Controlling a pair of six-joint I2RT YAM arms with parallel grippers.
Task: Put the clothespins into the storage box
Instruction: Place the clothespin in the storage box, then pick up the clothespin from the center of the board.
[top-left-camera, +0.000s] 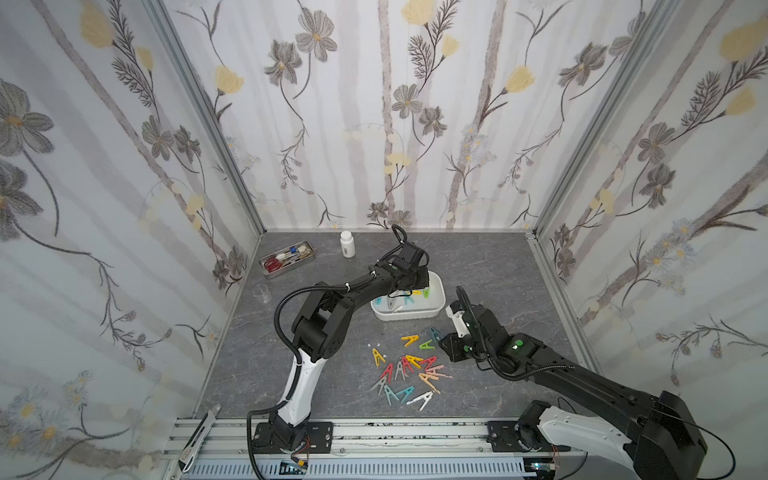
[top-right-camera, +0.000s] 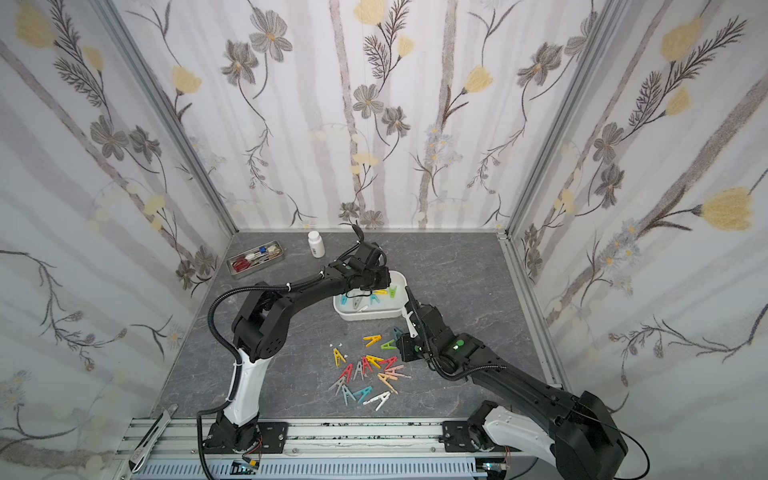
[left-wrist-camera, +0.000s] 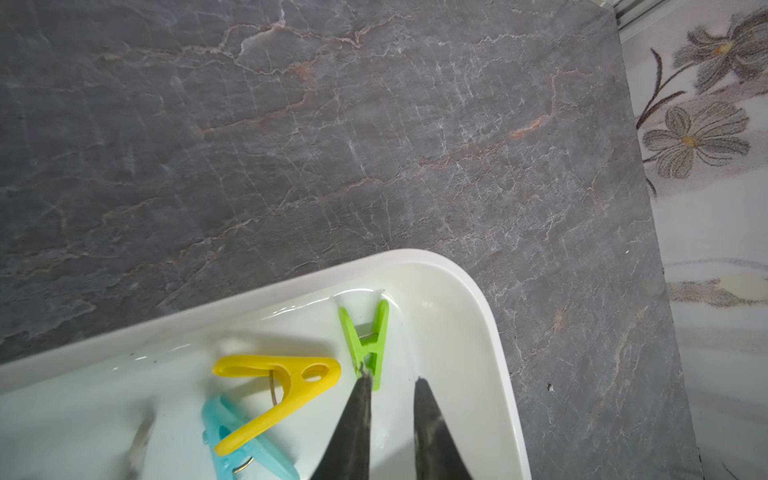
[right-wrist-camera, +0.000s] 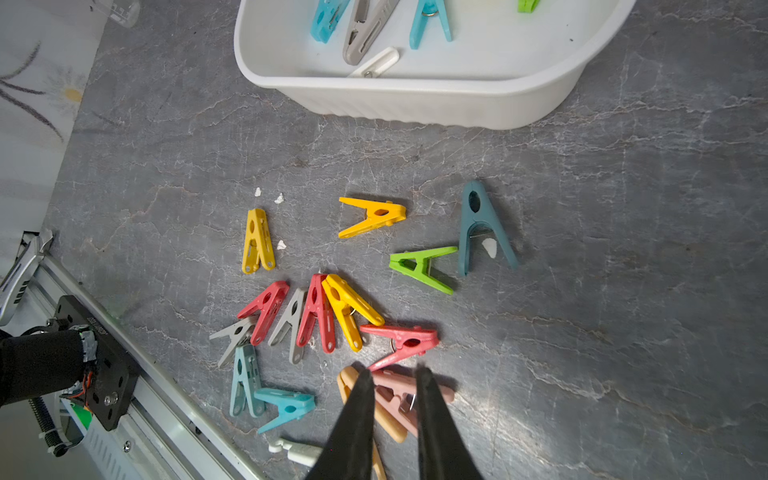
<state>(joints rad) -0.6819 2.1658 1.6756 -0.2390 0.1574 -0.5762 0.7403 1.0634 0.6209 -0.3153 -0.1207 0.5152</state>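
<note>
Grey marbled tabletop (top-left-camera: 478, 266): at centre the left gripper (left-wrist-camera: 392, 377), jaws parted and empty, hangs inside the white rounded plastic storage box (top-left-camera: 409, 314), a lime-green plastic clothespin (left-wrist-camera: 365, 340) lying at one fingertip. Nearer, loose coloured plastic clothespins (top-left-camera: 409, 368) lie heaped. Rightward, the right gripper (right-wrist-camera: 394, 372) is slightly parted above a pink peg (right-wrist-camera: 399, 395).

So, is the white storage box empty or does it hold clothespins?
Not empty: the storage box holds several clothespins, teal, grey, white, green, yellow.
</note>
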